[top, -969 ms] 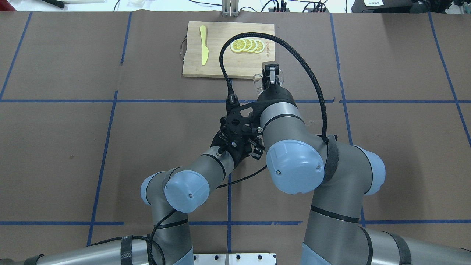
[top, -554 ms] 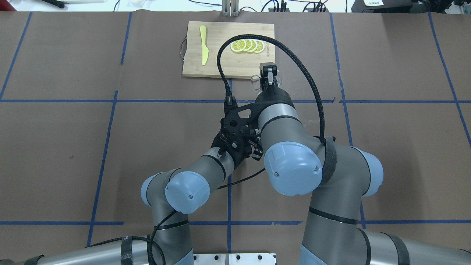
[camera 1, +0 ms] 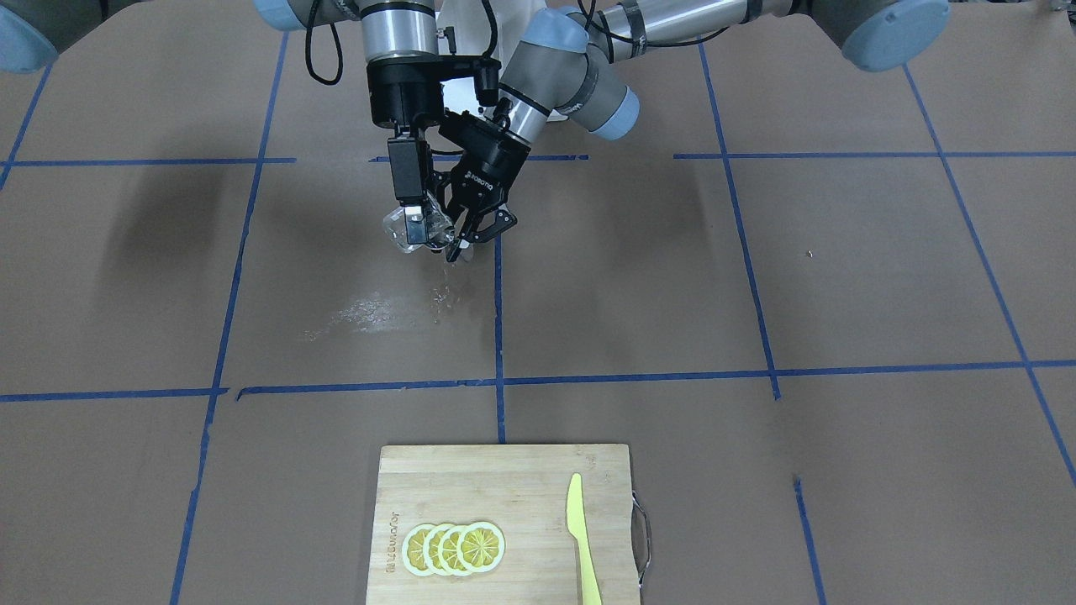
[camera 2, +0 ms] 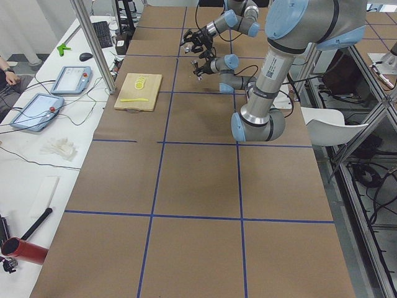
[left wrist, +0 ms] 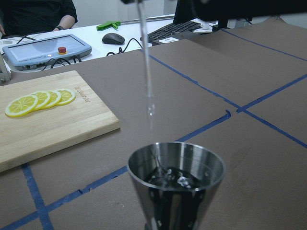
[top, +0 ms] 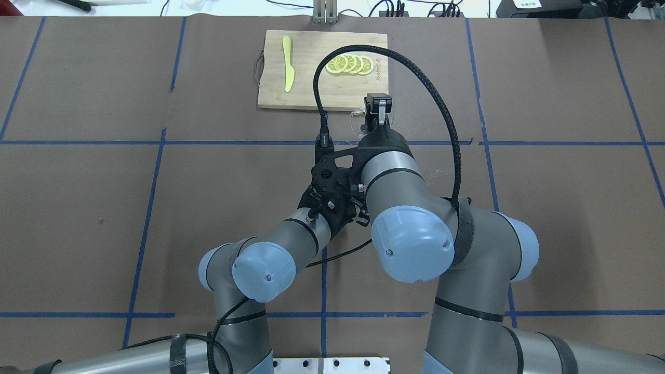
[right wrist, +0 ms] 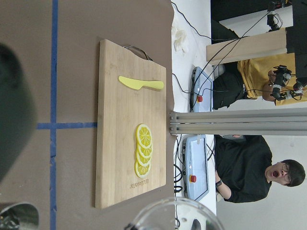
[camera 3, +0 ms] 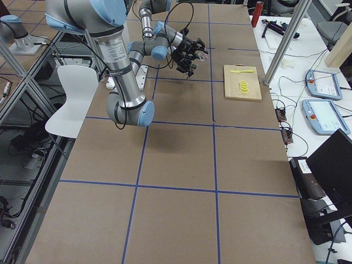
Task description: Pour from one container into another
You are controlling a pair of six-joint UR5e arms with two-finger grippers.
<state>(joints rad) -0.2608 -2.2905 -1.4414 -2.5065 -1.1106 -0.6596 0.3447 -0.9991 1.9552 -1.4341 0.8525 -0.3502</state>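
Note:
My right gripper [camera 1: 418, 220] is shut on the clear glass measuring cup [camera 1: 400, 232], which is tipped over with its lip toward the jigger. A thin stream of liquid [left wrist: 147, 72] falls into the steel jigger [left wrist: 177, 184], which holds dark liquid. In the front view the jigger [camera 1: 457, 251] sits in my left gripper [camera 1: 472, 239], shut on it just beside the cup. From overhead, the right gripper [top: 377, 111] and the cup [top: 356, 120] show; the left gripper is partly hidden under the right wrist. The cup's rim [right wrist: 172, 213] fills the bottom of the right wrist view.
A wet patch [camera 1: 378, 309] shines on the brown paper below the grippers. A bamboo cutting board [camera 1: 521, 479] with lemon slices [camera 1: 454, 548] and a yellow knife [camera 1: 580, 538] lies on the table's far side. Blue tape lines cross the table.
The right wrist has shifted slightly toward the robot and to its left, and the glass cup has tipped further. The left arm has stayed still.

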